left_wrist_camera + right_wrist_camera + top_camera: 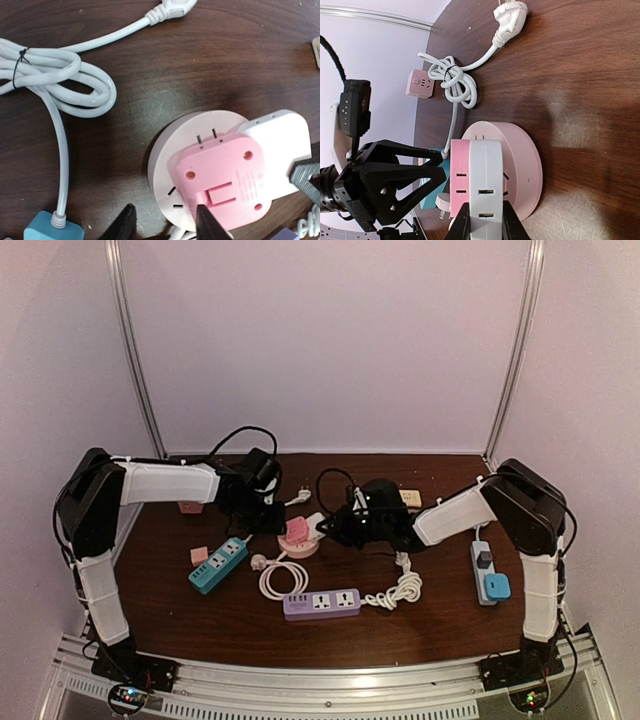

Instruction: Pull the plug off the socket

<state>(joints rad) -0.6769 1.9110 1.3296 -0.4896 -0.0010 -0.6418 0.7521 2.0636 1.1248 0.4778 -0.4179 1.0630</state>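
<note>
The plug (225, 175), pink and white, is sitting tilted on the round socket (162, 155) at mid-table, with two pins showing bare. Bare wood is lying open behind it, while a coiled cord (280, 578) and a purple strip (321, 603) are crowding its near side. The right arm is reaching in low, and its gripper (486, 212) is clamping the plug's white half. The left gripper (164, 212) is hovering by the pink half with its jaws apart, holding nothing. The bases of both grippers' fingers are running off the wrist views' lower edges.
</note>
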